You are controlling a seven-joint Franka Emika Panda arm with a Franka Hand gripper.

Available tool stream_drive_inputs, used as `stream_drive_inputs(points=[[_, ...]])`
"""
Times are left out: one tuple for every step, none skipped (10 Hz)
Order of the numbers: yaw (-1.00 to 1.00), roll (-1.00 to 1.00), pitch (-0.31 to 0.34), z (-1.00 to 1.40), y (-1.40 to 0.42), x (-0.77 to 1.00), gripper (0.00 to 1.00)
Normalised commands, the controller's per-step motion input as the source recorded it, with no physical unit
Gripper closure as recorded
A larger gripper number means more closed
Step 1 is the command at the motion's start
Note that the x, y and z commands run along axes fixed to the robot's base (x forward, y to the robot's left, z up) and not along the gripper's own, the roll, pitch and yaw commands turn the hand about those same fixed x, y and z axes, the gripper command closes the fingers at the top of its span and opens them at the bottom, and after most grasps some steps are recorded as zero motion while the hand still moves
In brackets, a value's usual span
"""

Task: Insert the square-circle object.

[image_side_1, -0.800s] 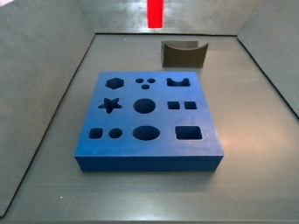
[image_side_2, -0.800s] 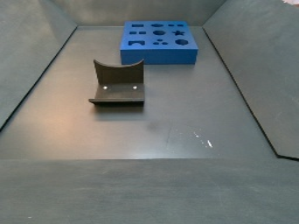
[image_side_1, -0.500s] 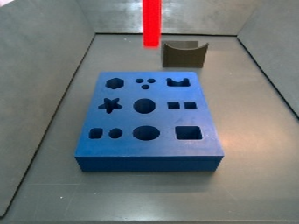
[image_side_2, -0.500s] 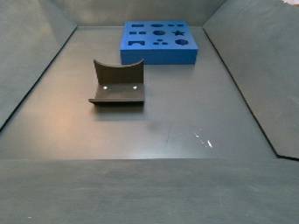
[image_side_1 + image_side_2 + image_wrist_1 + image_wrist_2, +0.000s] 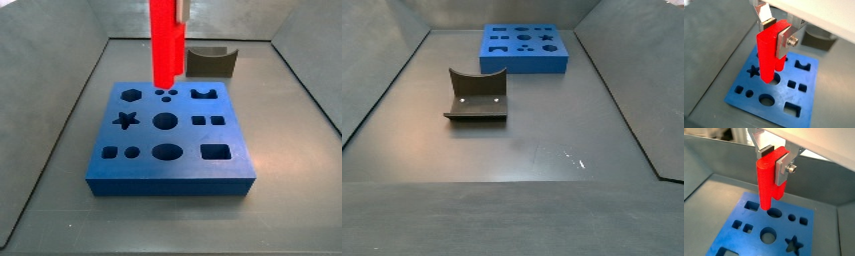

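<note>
Blue block point(image 5: 167, 140) w/ shaped holes lies flat on the grey floor, also seen in a side view point(image 5: 525, 49). Dark fixture point(image 5: 477, 96) stands well apart from it, nearer centre. Gripper point(image 5: 775, 35) is above the block, silver fingers point(image 5: 783, 170) clamped on the red piece point(image 5: 767, 178). Piece hangs upright over the block's holes point(image 5: 164, 45), lower end not in one.
</note>
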Motion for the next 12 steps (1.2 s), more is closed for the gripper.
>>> stream_drive_inputs(points=[[-1.00, 0.07, 0.000, -0.27, 0.00, -0.03, 1.00], [-1.00, 0.11, 0.014, -0.21, -0.01, -0.06, 1.00], [-1.00, 0.11, 0.017, -0.20, -0.01, -0.07, 1.00], [-1.00, 0.12, 0.021, -0.19, -0.02, -0.07, 1.00], [-0.96, 0.19, 0.060, -0.03, -0.06, -0.15, 1.00], [-0.73, 0.19, 0.080, -0.02, -0.25, -0.28, 1.00], [-0.64, 0.13, 0.034, -0.21, -0.32, -0.34, 1.00], [-0.62, 0.08, 0.000, -0.36, -0.29, -0.40, 1.00], [-0.69, 0.07, 0.000, -0.46, -0.23, -0.30, 1.00], [-0.97, 0.02, 0.000, -0.56, -0.08, -0.09, 1.00], [-1.00, 0.00, -0.004, -0.63, 0.00, 0.00, 1.00], [-1.00, 0.00, 0.000, -0.63, 0.00, 0.00, 1.00]])
